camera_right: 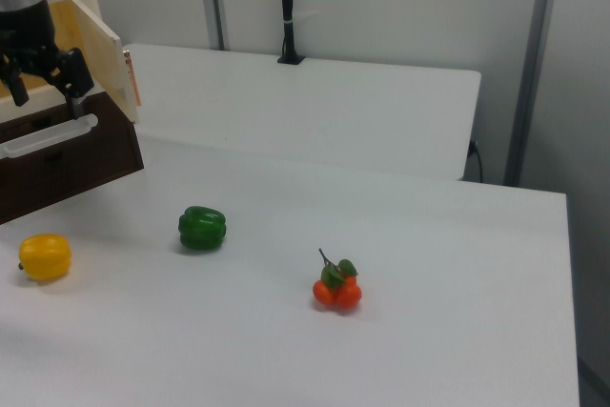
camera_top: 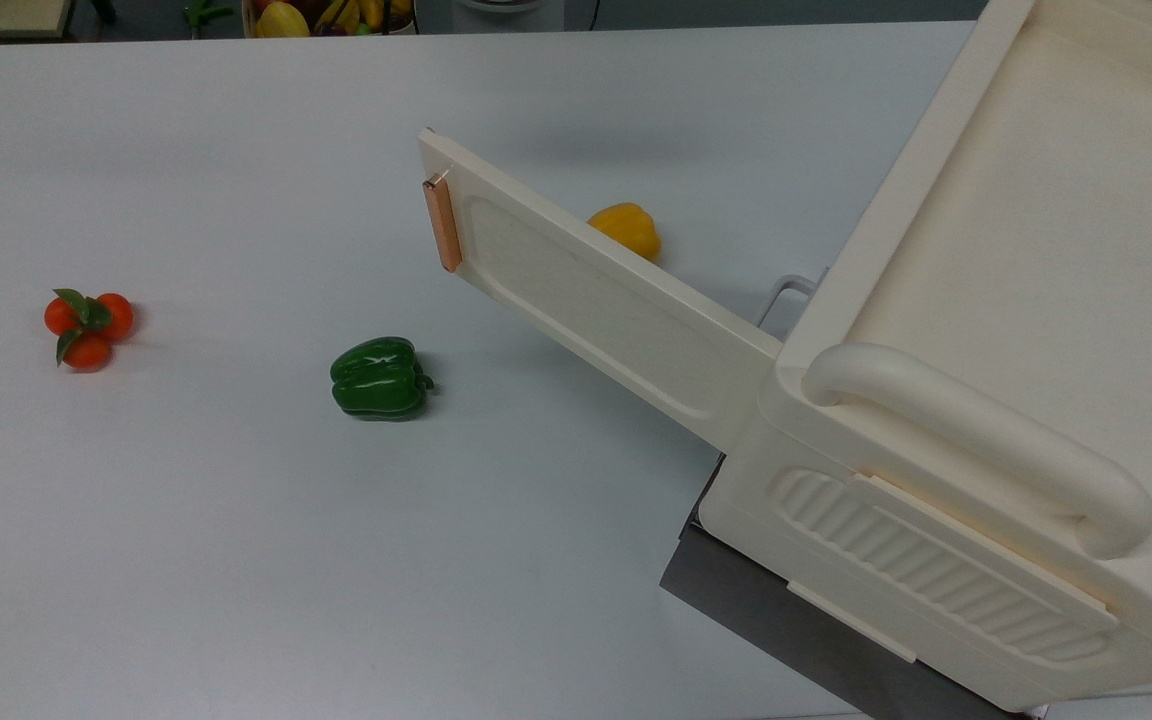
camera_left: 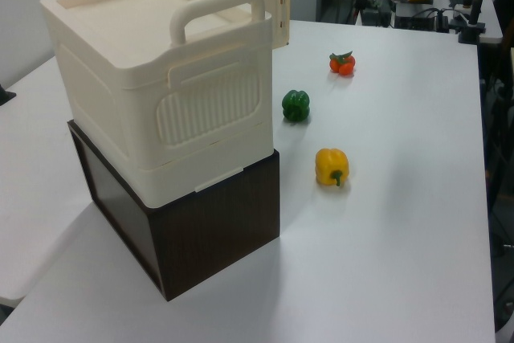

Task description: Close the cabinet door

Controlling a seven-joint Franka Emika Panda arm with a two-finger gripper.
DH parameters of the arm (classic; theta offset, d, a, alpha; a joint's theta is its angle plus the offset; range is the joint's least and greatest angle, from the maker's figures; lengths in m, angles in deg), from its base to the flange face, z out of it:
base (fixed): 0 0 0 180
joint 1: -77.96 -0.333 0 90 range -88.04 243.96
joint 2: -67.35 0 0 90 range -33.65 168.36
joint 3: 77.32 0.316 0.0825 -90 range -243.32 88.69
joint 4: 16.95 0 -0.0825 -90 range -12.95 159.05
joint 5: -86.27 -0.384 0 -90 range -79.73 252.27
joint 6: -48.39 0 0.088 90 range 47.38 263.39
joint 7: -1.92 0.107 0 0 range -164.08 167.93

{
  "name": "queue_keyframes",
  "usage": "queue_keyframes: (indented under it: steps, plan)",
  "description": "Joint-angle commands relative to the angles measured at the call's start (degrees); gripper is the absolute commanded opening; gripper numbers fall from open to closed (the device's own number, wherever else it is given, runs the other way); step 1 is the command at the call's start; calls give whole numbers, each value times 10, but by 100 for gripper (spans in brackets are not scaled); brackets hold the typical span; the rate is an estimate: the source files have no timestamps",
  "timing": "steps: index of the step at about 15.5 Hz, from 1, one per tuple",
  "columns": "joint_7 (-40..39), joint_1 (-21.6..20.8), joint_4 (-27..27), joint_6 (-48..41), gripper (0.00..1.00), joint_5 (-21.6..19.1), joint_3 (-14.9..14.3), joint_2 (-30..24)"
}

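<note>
The cabinet door point(camera_top: 586, 290) stands wide open. In the top view it swings far out from the cream cabinet point(camera_top: 1026, 260), hinged at the cabinet's front corner, with its copper handle point(camera_top: 442, 222) at the free end, well away from the body. In the right view the same door point(camera_right: 100, 54) juts out at an angle above the dark wooden box point(camera_right: 67, 164) that the cabinet sits on. So nothing of the closing is done yet: the whole swing back to the cabinet front is left.

The pincer point(camera_right: 43, 78) hangs in the right view's upper left corner, close beside the door's inner side, in front of the cabinet opening. Its two dark fingers point(camera_right: 76, 78) are spread apart and hold nothing. Whether it touches the door cannot be told.

On the white tabletop point(camera_top: 236, 550) lie a green pepper point(camera_top: 379, 377), a yellow pepper point(camera_top: 626, 228) and a small cluster of red tomatoes point(camera_top: 88, 325). In the top view the yellow pepper lies on the far side of the door, partly hidden by it; the green pepper lies on the near side, apart from the door. In my judgement the yellow pepper sits low enough on the tabletop that the raised door can pass over it.
</note>
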Motion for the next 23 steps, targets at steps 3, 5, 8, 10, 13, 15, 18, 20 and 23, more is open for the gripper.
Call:
queue_keyframes:
  steps: [3,5,8,10,13,15,18,20,23]
  plan:
    - [-10,-2,8,9,100,3,-1,-7]
    - [-12,-2,8,8,100,3,-1,-8]
    - [-13,-1,8,13,82,1,-1,-5]
    - [-14,-1,8,13,56,0,-1,-6]
    - [-16,-2,8,14,10,-6,0,-4]
    - [-24,-5,9,14,0,-10,0,-2]
    - [-25,-4,9,14,0,-28,0,2]
    - [-22,-1,7,24,0,-28,0,4]
    - [-8,4,9,92,0,-49,-3,11]
